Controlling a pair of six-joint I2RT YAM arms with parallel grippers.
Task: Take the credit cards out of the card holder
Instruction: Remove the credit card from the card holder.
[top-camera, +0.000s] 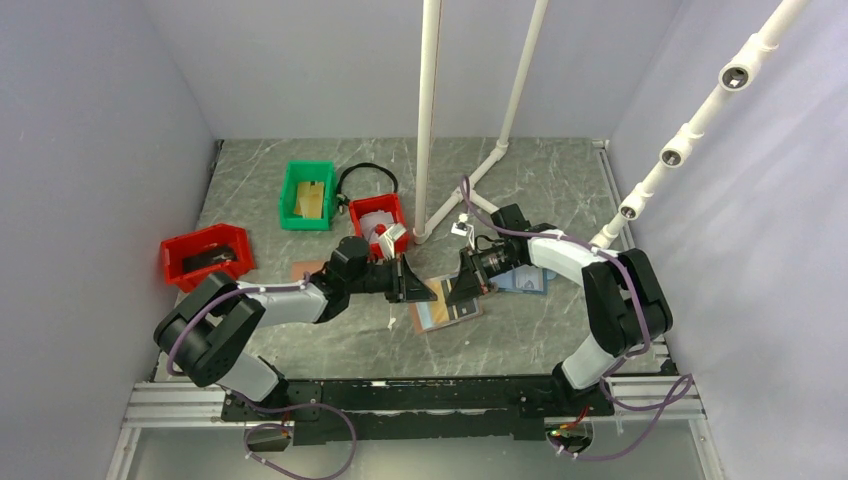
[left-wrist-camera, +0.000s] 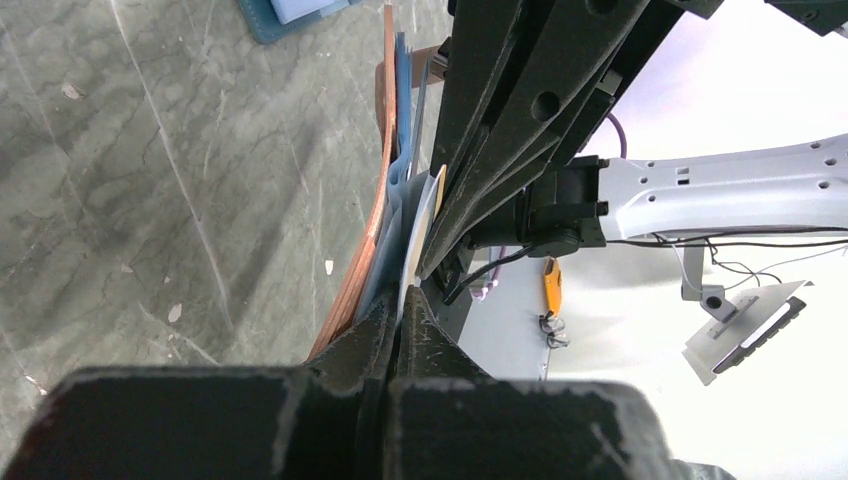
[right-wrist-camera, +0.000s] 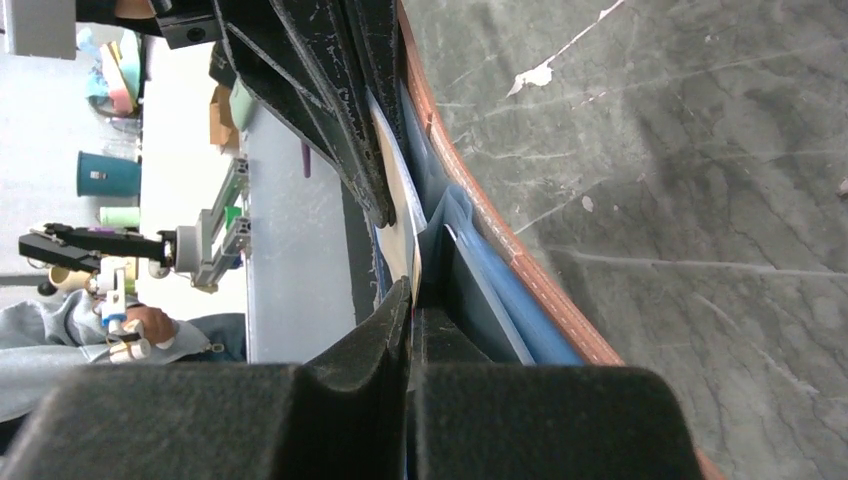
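Observation:
The card holder (top-camera: 447, 315) is held open above the table between both arms, brown outside and light blue inside. In the left wrist view its brown edge (left-wrist-camera: 366, 255) stands on end, and my left gripper (left-wrist-camera: 399, 305) is shut on its light blue inner layer. My right gripper (right-wrist-camera: 411, 295) comes in from the opposite side and is shut on a pale credit card (right-wrist-camera: 398, 195) that sticks up out of a blue pocket beside the holder's brown rim (right-wrist-camera: 500, 235). From above, the left gripper (top-camera: 420, 292) and the right gripper (top-camera: 462, 292) almost touch over the holder. Other cards show in the holder.
An all-blue bifold (top-camera: 527, 281) lies just right of the right gripper. A green bin (top-camera: 307, 195) and a red bin (top-camera: 378, 222) stand at the back, and another red bin (top-camera: 208, 255) at the left. White pipes (top-camera: 428, 120) rise behind the grippers.

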